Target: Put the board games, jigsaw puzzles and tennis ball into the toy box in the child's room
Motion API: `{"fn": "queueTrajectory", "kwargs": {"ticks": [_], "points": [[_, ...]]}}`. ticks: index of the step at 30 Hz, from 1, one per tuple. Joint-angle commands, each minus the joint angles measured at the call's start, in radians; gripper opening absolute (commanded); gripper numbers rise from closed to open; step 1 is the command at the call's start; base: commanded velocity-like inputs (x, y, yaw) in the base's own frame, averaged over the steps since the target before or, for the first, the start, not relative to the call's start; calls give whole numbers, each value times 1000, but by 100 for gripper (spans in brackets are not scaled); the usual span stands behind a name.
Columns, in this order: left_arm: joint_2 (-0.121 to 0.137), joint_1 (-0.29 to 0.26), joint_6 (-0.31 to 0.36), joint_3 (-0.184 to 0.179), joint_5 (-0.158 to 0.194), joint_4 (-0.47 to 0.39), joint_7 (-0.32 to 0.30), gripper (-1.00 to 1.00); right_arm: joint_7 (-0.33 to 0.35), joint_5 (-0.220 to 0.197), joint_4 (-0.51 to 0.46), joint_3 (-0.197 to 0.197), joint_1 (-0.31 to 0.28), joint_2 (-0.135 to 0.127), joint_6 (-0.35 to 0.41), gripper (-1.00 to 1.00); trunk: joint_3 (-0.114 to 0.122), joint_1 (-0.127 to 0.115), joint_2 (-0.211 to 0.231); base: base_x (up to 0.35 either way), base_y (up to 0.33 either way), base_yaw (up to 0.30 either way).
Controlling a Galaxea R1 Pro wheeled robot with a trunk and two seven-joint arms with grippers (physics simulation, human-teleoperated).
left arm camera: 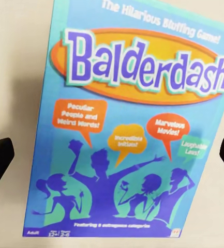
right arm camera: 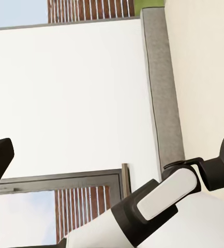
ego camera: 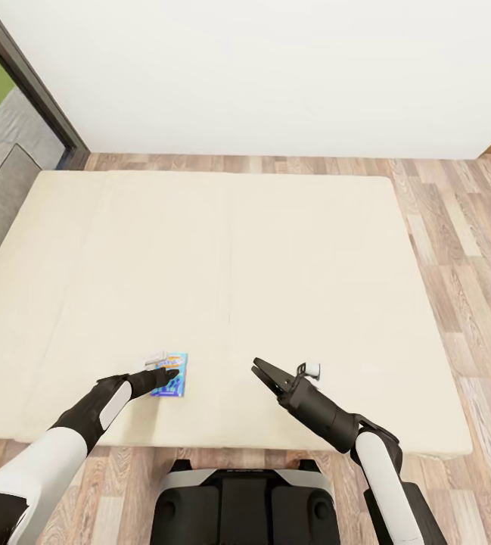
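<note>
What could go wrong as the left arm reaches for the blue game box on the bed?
1. The small blue Balderdash game box lies flat on the soft beige mattress; the left gripper, jaws open either side of it, may push it into the bedding rather than get under an edge.
2. The box sits near the bed's front edge and could slide off.

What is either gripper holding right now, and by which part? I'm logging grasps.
Nothing is held. The left gripper is open above the Balderdash board game on the bed; the right gripper is open and empty.
</note>
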Motion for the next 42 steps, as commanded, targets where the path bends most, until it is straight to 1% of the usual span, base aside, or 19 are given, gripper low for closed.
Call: {"fn": "queueTrajectory", "kwargs": {"ticks": [1,8,36,42], "points": [[1,0,4,-5,5,-1,0,100,0,-3,0,-1,0,1,6,100,-1,1,-2,0,0,0],[1,0,4,-5,5,-1,1,100,-1,-3,0,-1,-1,1,5,100,-5,1,-2,0,0,0],[0,0,4,-3,5,-1,1,100,0,-3,0,-1,0,1,5,100,-39,1,-2,0,0,0],[-1,0,4,-3,5,-1,1,100,0,-3,0,0,0,1,5,100,-40,1,-2,0,-138,0]]}}
